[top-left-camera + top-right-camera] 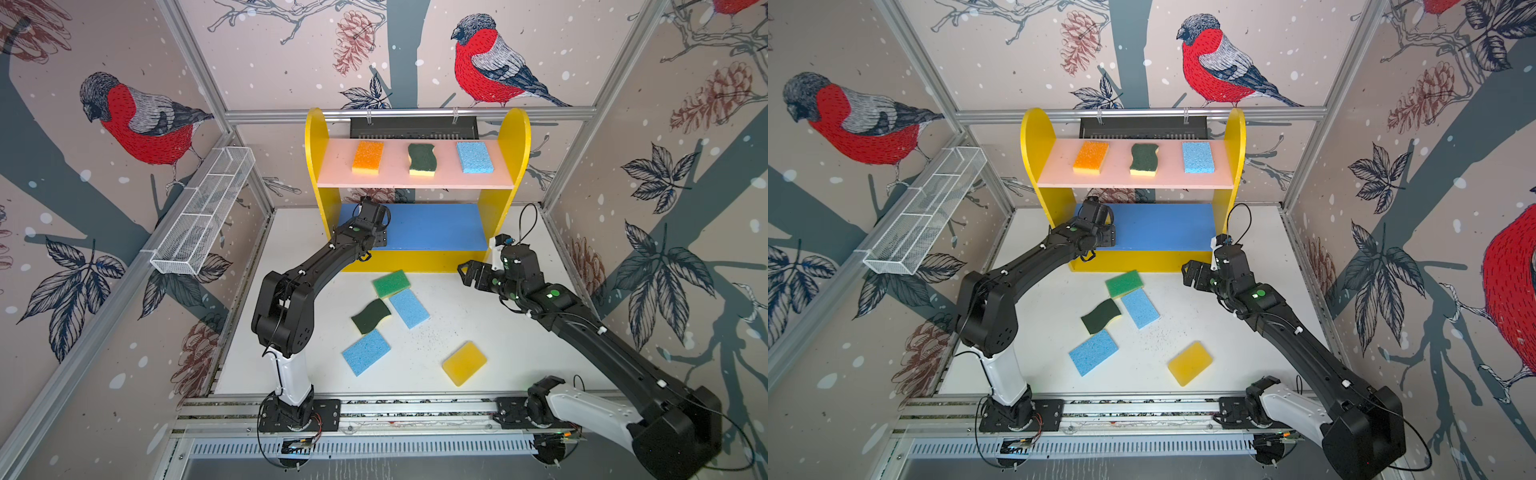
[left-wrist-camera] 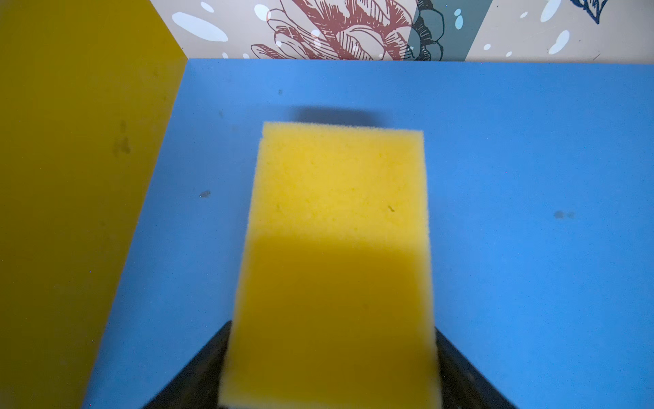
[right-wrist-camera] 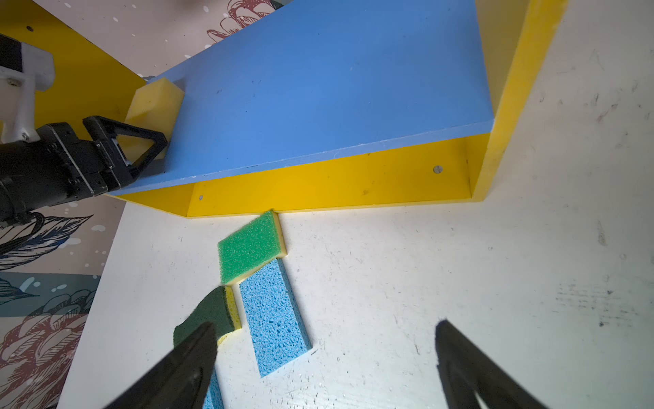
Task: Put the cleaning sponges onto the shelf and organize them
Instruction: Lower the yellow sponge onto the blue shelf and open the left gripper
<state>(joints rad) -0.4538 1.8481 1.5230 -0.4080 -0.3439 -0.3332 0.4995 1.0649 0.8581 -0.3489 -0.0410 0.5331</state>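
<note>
Top views. The shelf [image 1: 515, 137] stands at the back of the desk [image 1: 519, 332]. On its pink upper board [image 1: 415, 180] three pads lie in a row, apart from each other: orange sponge [image 1: 368, 156], upper scourer [image 1: 422, 159], upper blue sponge [image 1: 474, 156]. The left arm [image 1: 328, 257] reaches onto the left end of the blue middle board [image 1: 436, 226]; its fingertips are hidden from above. The right tool [image 1: 465, 274] hangs over the desk near the shelf's right foot, released and empty. Five pads lie loose on the desk:
- green sponge [image 1: 390, 283], closest to the shelf
- middle blue sponge [image 1: 409, 308], touching the green one
- desk scourer [image 1: 370, 316], just beside them
- near blue sponge [image 1: 365, 352]
- loose yellow sponge [image 1: 464, 363], well apart to the right

Left wrist. The shelved yellow sponge [image 2: 336, 212] lies flat on the blue middle board, near the yellow side panel [image 2: 70, 194]. The left tool [image 2: 332, 327] has a finger at each long edge of the pad. Cannot tell whether it is clamped or let go.

Right wrist. The right tool's fingers are spread wide over the desk. A corner of the green sponge [image 3: 249, 246] reaches the shelf's yellow base. The left tool [image 3: 148, 141] sits at the shelved yellow sponge [image 3: 155, 102].
</note>
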